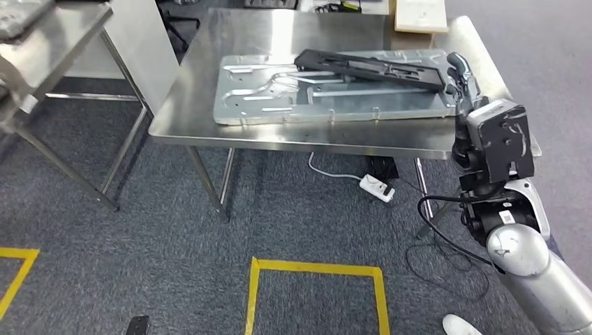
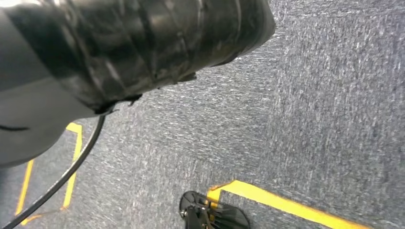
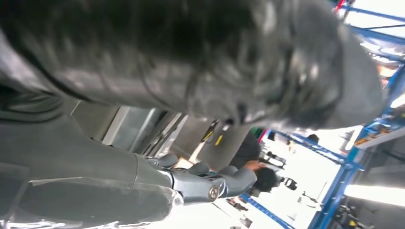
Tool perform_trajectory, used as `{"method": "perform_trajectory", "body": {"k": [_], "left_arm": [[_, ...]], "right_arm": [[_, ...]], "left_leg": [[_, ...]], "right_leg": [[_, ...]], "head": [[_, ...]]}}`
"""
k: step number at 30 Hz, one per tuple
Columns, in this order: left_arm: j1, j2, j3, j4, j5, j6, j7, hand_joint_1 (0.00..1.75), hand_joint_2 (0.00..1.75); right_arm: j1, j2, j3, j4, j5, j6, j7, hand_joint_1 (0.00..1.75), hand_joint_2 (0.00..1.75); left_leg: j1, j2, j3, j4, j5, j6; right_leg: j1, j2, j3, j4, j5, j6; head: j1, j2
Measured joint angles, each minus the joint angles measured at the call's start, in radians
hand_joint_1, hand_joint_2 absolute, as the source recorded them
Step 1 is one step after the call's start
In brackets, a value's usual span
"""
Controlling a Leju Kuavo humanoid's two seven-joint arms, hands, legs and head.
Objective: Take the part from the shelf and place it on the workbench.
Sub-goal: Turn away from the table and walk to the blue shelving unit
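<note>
One black part (image 1: 370, 68) lies on the workbench (image 1: 209, 112); right robot hand (image 1: 464, 80) beside it, grasp unclear.

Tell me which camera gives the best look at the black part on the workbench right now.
The head view. It shows the black part whole, lying on the silver panel on the workbench, with the right hand at its right end. The right wrist view is blurred and close behind the hand, so the part cannot be made out. The left wrist view looks at carpet.

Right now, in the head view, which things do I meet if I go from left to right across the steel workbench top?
Silver metal panel → black part lying on the panel → right hand at the workbench right end.
</note>
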Motion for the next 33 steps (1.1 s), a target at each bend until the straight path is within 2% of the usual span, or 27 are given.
{"method": "perform_trajectory", "body": {"k": [2,3,4,6,7,8,9,10,11,13,14,15,16,17,18,19,21,22,23,24,25,26,28,29,30,32,33], "left_arm": [[0.001,-0.001,0.000,0.000,-0.001,0.000,0.000,0.00,0.00],[0.001,-0.001,-0.001,0.000,-0.001,0.000,0.000,0.00,0.00],[0.002,-0.001,-0.001,0.000,-0.001,0.000,0.000,0.00,0.00],[0.001,-0.002,-0.001,0.000,-0.001,-0.001,-0.001,0.00,0.00],[0.002,-0.002,-0.001,0.000,-0.001,-0.001,-0.002,0.00,0.00],[0.002,-0.002,-0.001,0.000,-0.001,-0.001,-0.002,0.00,0.00],[0.002,-0.002,-0.001,0.000,0.000,-0.002,-0.002,0.00,0.00],[0.002,-0.003,-0.001,0.000,0.000,-0.002,-0.002,0.00,0.00],[0.002,-0.003,-0.001,0.000,0.000,-0.002,-0.002,0.00,0.00],[0.002,-0.004,-0.001,0.000,0.000,-0.002,-0.002,0.00,0.00],[0.002,-0.005,-0.001,0.000,-0.001,-0.002,-0.002,0.00,0.00],[0.003,-0.005,-0.001,0.000,-0.001,-0.002,-0.001,0.00,0.00],[0.004,-0.005,-0.001,0.000,-0.002,-0.002,0.000,0.00,0.00],[0.006,-0.005,-0.001,0.000,-0.001,-0.002,0.000,0.00,0.00],[0.007,-0.005,-0.001,0.000,-0.001,-0.002,0.001,0.00,0.00],[0.008,-0.006,-0.001,0.000,-0.001,-0.001,0.001,0.00,0.00],[0.008,-0.007,-0.001,0.000,-0.001,-0.001,0.001,0.00,0.00],[0.008,-0.007,-0.001,0.000,-0.001,-0.001,0.002,0.00,0.00],[0.009,-0.007,-0.001,0.000,-0.001,-0.001,0.002,0.00,0.00],[0.009,-0.007,-0.001,0.000,-0.001,-0.001,0.003,0.00,0.00],[0.009,-0.007,-0.001,0.000,-0.001,-0.001,0.003,0.00,0.00],[0.008,-0.007,-0.001,0.000,-0.001,-0.001,0.003,0.00,0.00],[0.005,-0.006,-0.001,0.000,-0.001,0.000,0.004,0.00,0.00],[0.003,-0.006,-0.001,0.000,-0.001,0.000,0.004,0.00,0.00],[0.002,-0.006,-0.002,0.000,-0.001,0.001,0.004,0.00,0.00],[0.003,-0.006,-0.002,0.000,0.001,0.001,0.005,0.00,0.00],[0.003,-0.007,-0.002,0.000,0.002,0.001,0.006,0.00,0.00]], "right_arm": [[0.006,0.002,-0.005,0.000,-0.015,-0.003,0.000,0.00,0.00],[0.010,0.002,-0.008,0.000,-0.019,-0.005,0.000,0.00,0.00],[0.013,0.002,-0.012,0.000,-0.020,-0.006,-0.001,0.00,0.00],[0.018,0.002,-0.019,0.000,-0.021,-0.010,-0.002,0.00,0.00],[0.021,0.002,-0.022,0.000,-0.021,-0.013,-0.002,0.00,0.00],[0.025,0.003,-0.023,0.000,-0.022,-0.014,-0.002,0.00,0.00],[0.029,0.003,-0.024,0.000,-0.022,-0.016,-0.002,0.00,0.00],[0.032,0.003,-0.024,0.001,-0.023,-0.017,-0.002,0.00,0.00],[0.033,0.003,-0.026,0.000,-0.023,-0.017,-0.002,0.00,0.00],[0.033,0.003,-0.032,0.000,-0.024,-0.019,-0.004,0.00,0.00],[0.033,0.004,-0.036,-0.001,-0.024,-0.022,-0.006,0.00,0.00],[0.033,0.004,-0.040,-0.001,-0.024,-0.026,-0.008,0.00,0.00],[0.034,0.005,-0.043,-0.001,-0.026,-0.032,-0.010,0.00,0.00],[0.035,0.005,-0.046,-0.001,-0.027,-0.038,-0.010,0.00,0.00],[0.036,0.005,-0.048,-0.001,-0.027,-0.046,-0.010,0.00,0.00],[0.037,0.006,-0.051,-0.001,-0.025,-0.053,-0.009,0.00,0.00],[0.039,0.006,-0.056,-0.001,-0.014,-0.070,-0.007,0.00,0.00],[0.041,0.006,-0.059,-0.001,-0.007,-0.079,-0.006,0.00,0.00],[0.044,0.006,-0.062,-0.001,-0.001,-0.087,-0.005,0.00,0.00],[0.048,0.006,-0.064,-0.001,0.003,-0.094,-0.003,0.00,0.00],[0.051,0.006,-0.065,-0.001,0.005,-0.097,-0.002,0.00,0.00],[0.054,0.006,-0.067,-0.001,0.004,-0.099,-0.001,0.00,0.00],[0.056,0.006,-0.072,-0.001,-0.002,-0.102,0.000,0.00,0.00],[0.056,0.006,-0.075,-0.001,-0.004,-0.102,0.000,0.00,0.00],[0.057,0.006,-0.078,-0.001,-0.006,-0.103,0.000,0.00,0.00],[0.059,0.006,-0.080,-0.001,-0.009,-0.104,0.000,0.00,0.00],[0.060,0.006,-0.081,-0.001,-0.010,-0.105,0.000,0.00,0.00]], "left_leg": [[0.002,0.003,-0.011,-0.008,0.022,0.015],[0.003,0.006,-0.019,-0.013,0.036,0.022],[0.004,0.009,-0.030,-0.016,0.051,0.029],[0.002,0.012,-0.060,-0.017,0.076,0.038],[0.001,0.012,-0.076,-0.017,0.087,0.039],[-0.001,0.012,-0.092,-0.016,0.099,0.039],[-0.002,0.012,-0.108,-0.015,0.110,0.038],[-0.004,0.012,-0.123,-0.014,0.121,0.037],[-0.005,0.012,-0.135,-0.012,0.130,0.035],[-0.009,0.011,-0.152,-0.005,0.144,0.027],[-0.009,0.011,-0.157,-0.003,0.152,0.022],[-0.009,0.011,-0.160,-0.003,0.160,0.016],[-0.009,0.011,-0.163,-0.004,0.166,0.010],[-0.008,0.010,-0.168,-0.001,0.163,0.004],[-0.007,0.008,-0.178,0.014,0.143,-0.002],[-0.005,0.007,-0.193,0.049,0.107,-0.008],[0.001,0.007,-0.230,0.167,0.013,-0.018],[0.003,0.007,-0.244,0.227,-0.016,-0.022],[0.005,0.007,-0.246,0.267,-0.022,-0.025],[0.006,0.008,-0.234,0.277,-0.006,-0.027],[0.007,0.008,-0.204,0.252,0.022,-0.027],[0.008,0.007,-0.157,0.197,0.046,-0.026],[0.006,0.005,-0.055,0.057,0.047,-0.020],[0.004,0.003,-0.025,0.009,0.036,-0.015],[0.001,0.002,-0.013,-0.015,0.027,-0.009],[0.001,0.003,-0.019,-0.022,0.036,0.008],[0.002,0.005,-0.024,-0.026,0.046,0.017]], "right_leg": [[-0.001,0.001,-0.003,-0.007,0.007,0.012],[-0.002,0.002,-0.011,0.009,-0.017,0.015],[-0.002,0.003,-0.025,0.045,-0.062,0.017],[-0.001,0.003,-0.054,0.168,-0.171,0.020],[-0.001,0.003,-0.061,0.228,-0.199,0.020],[-0.001,0.003,-0.057,0.266,-0.202,0.020],[0.000,0.003,-0.037,0.273,-0.185,0.018],[0.001,0.003,-0.001,0.248,-0.161,0.015],[0.002,0.003,0.050,0.194,-0.145,0.009],[0.010,0.002,0.156,0.054,-0.159,-0.001],[0.014,0.002,0.188,0.005,-0.173,-0.005],[0.018,0.001,0.202,-0.023,-0.182,-0.008],[0.016,0.001,0.201,-0.030,-0.179,-0.012],[0.014,0.000,0.195,-0.033,-0.170,-0.017],[0.011,-0.001,0.187,-0.035,-0.160,-0.024],[0.007,-0.002,0.178,-0.037,-0.149,-0.030],[0.007,-0.003,0.153,-0.037,-0.130,-0.037],[0.007,-0.003,0.140,-0.036,-0.120,-0.037],[0.007,-0.003,0.126,-0.035,-0.110,-0.036],[0.007,-0.003,0.112,-0.034,-0.100,-0.034],[0.006,-0.002,0.098,-0.032,-0.092,-0.031],[0.006,-0.001,0.086,-0.028,-0.084,-0.027],[0.007,-0.001,0.068,-0.021,-0.071,-0.017],[0.008,-0.002,0.064,-0.019,-0.065,-0.011],[0.008,-0.002,0.062,-0.019,-0.059,-0.004],[0.007,-0.002,0.062,-0.021,-0.049,0.008],[0.006,-0.001,0.057,-0.012,-0.061,0.013]], "head": [[-0.001,0.000],[0.001,0.000],[0.002,0.000],[0.006,0.000],[0.006,0.000],[0.007,0.000],[0.007,0.000],[0.007,0.000],[0.007,0.000],[0.007,0.000],[0.007,0.000],[0.007,0.000],[0.007,0.000],[0.007,0.000],[0.006,0.000],[0.005,0.000],[0.003,0.000],[0.003,0.000],[0.003,0.000],[0.003,0.000],[0.003,0.000],[0.003,0.000],[0.003,0.000],[0.003,0.000],[0.004,0.000],[0.004,0.000],[0.005,0.000]]}}
